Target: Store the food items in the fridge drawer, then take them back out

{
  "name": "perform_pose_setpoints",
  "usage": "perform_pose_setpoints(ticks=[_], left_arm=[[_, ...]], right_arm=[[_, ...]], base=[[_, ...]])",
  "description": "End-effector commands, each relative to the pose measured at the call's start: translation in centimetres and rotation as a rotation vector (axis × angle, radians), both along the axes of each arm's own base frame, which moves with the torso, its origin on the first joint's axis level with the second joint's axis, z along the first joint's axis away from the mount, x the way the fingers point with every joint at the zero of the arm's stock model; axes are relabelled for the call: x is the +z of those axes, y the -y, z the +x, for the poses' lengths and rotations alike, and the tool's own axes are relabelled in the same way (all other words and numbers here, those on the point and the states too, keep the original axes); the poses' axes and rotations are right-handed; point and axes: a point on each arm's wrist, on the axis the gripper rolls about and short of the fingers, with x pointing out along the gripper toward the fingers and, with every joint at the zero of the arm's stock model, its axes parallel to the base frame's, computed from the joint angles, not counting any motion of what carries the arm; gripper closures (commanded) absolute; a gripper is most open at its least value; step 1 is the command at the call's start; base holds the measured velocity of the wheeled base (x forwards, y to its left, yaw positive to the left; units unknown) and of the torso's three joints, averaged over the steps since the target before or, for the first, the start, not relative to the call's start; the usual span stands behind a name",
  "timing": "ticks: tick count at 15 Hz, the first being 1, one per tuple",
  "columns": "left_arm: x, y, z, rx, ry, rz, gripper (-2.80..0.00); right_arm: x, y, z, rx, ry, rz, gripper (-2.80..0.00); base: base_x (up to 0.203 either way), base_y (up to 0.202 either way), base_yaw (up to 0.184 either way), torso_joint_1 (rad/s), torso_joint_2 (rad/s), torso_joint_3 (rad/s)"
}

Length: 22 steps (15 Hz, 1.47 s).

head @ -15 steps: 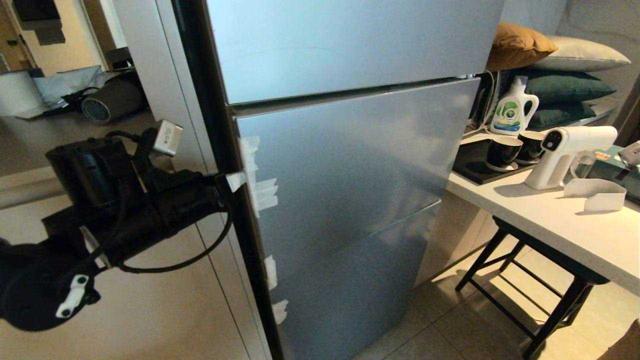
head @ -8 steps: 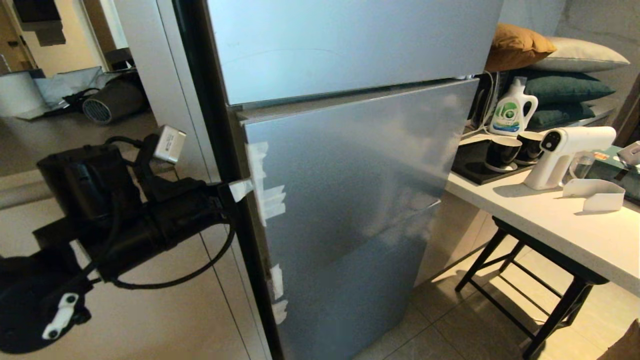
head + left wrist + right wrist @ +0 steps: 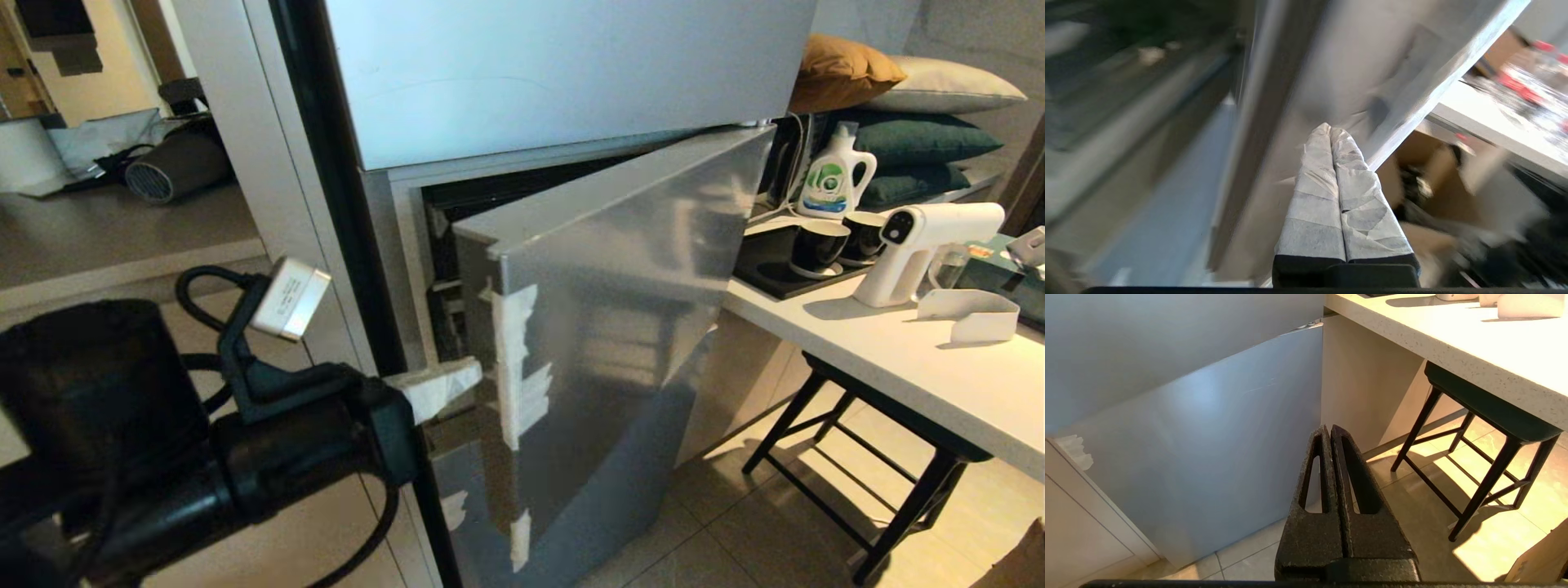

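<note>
- Head view: the left pincer (image 3: pixel 457 382), its paper-wrapped tips pressed together on nothing, hooks behind the taped edge of the silver-grey middle fridge door (image 3: pixel 620 343), which stands ajar. The food isn't visible.
- Left wrist view: the rigid, slick door looks best pulled at that free edge.
- Right wrist view: the right pincer (image 3: pixel 1329 435) hangs closed and empty above the tiled floor (image 3: pixel 1412 514).

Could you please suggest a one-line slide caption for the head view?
Left gripper, fingers together, hooks behind the taped edge of the half-open middle fridge door.
</note>
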Motion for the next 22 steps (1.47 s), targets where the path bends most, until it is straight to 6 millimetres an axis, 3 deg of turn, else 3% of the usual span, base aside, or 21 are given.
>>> perform_pose_setpoints(ticks=[1, 5, 13, 22], left_arm=[[0.6, -0.3, -3.0, -0.074, 0.030, -0.029, 0.00], [0.5, -1.0, -5.2, -0.193, 0.027, -0.053, 0.00], [-1.4, -1.4, -5.4, -0.184, -0.027, -0.005, 0.00], [-1.3, -1.6, -5.6, -0.184, -0.017, -0.010, 0.00]], right_arm=[[0.0, 0.0, 0.0, 0.001, -0.001, -0.001, 0.00], [0.0, 0.0, 0.0, 0.001, -0.001, -0.001, 0.00], [0.0, 0.0, 0.0, 0.003, -0.006, -0.034, 0.00], [0.5, 0.0, 0.0, 0.000, 0.046, -0.023, 0.00]], base=[[0.000, 0.000, 0.000, 0.000, 0.00, 0.000], [0.000, 0.000, 0.000, 0.000, 0.00, 0.000], [0.000, 0.000, 0.000, 0.000, 0.00, 0.000], [0.000, 0.000, 0.000, 0.000, 0.00, 0.000]])
